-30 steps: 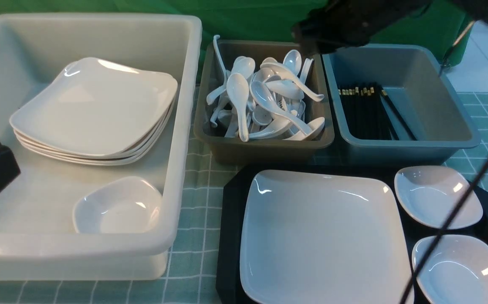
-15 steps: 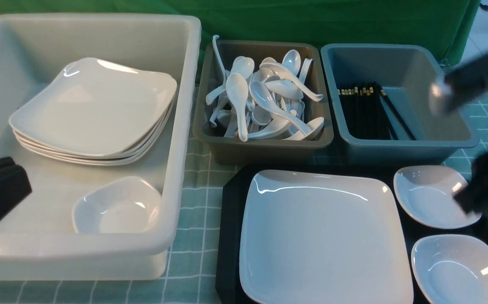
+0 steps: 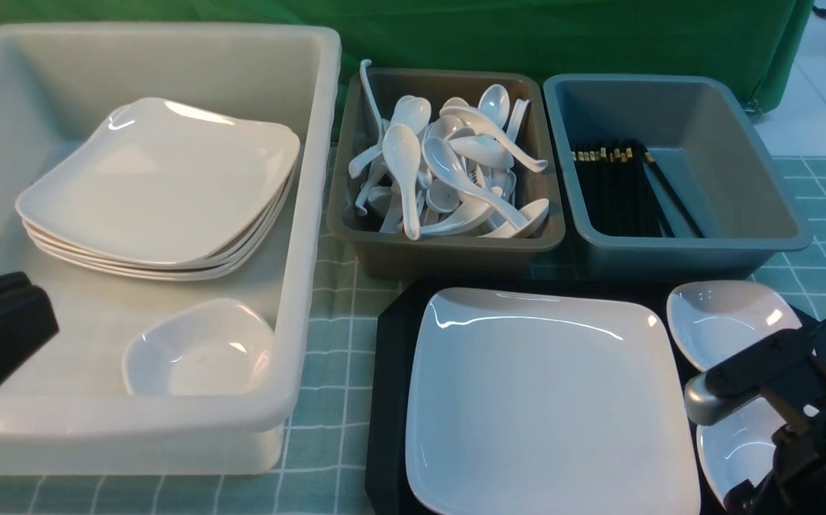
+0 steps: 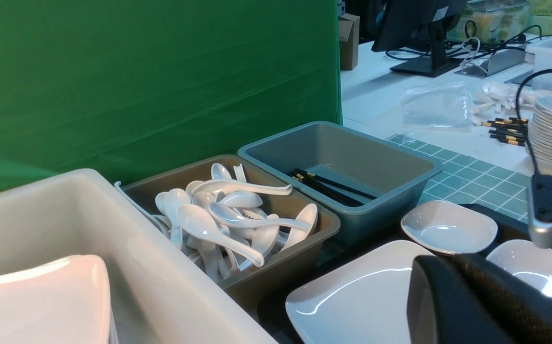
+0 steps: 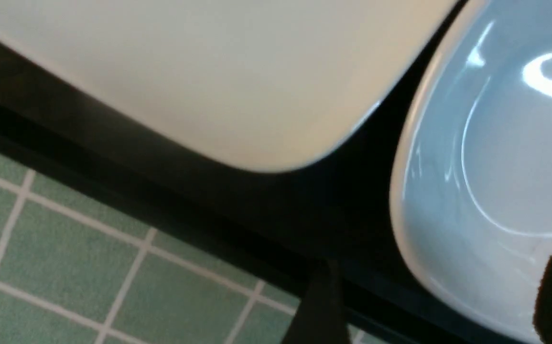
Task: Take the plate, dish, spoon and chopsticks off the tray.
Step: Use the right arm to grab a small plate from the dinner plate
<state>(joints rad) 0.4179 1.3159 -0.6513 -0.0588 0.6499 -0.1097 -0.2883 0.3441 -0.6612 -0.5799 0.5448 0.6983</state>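
- Front view: big glossy white square plate sits on the black cut-corner tray, two small white dishes beside it.
- Left wrist view: black left gripper is clenched, nothing in it.
- Right wrist view: dark right gripper has its fingers spread, one by a dish.

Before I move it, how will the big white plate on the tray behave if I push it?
The plate looks stiff, since its rim keeps an even curve. Its glossy surface may be slippery. It lies flat, so it will probably slide rather than tip.
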